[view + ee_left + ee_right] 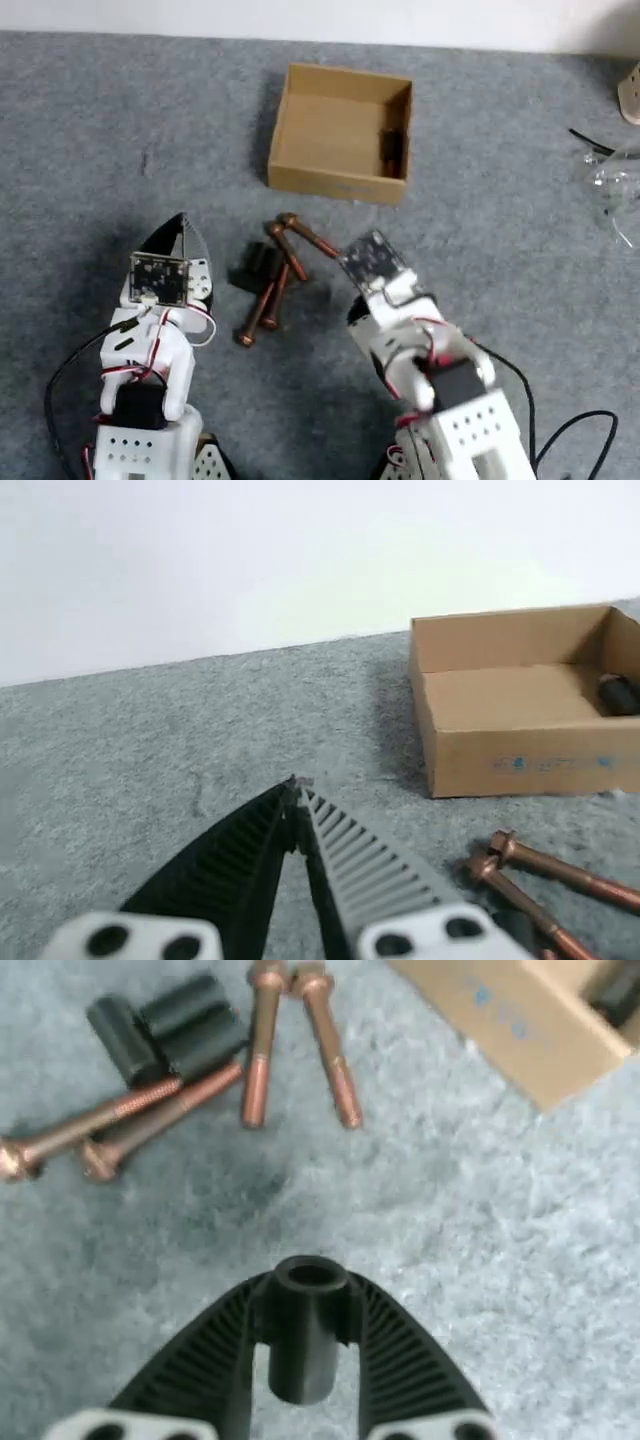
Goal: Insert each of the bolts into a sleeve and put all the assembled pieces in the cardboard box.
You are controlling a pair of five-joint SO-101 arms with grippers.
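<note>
The cardboard box (pixel 335 140) stands at the back of the grey mat, with a dark piece (pixel 393 150) against its inner right wall. In front of it lie several copper bolts (pixel 272 290) around loose black sleeves (pixel 257 268). My right gripper (pixel 305 1298) is shut on a black sleeve (pixel 303 1345), held upright with its bore facing up, a short way from the bolts (pixel 330 1045). My left gripper (pixel 293 792) is shut and empty, left of the pile, its tips (pixel 184 222) raised over the mat.
A tangle of clear plastic and black wire (pixel 610 180) lies at the right edge. A pale object (pixel 630 92) sits at the far right. Open mat lies left of the box and between the two arms.
</note>
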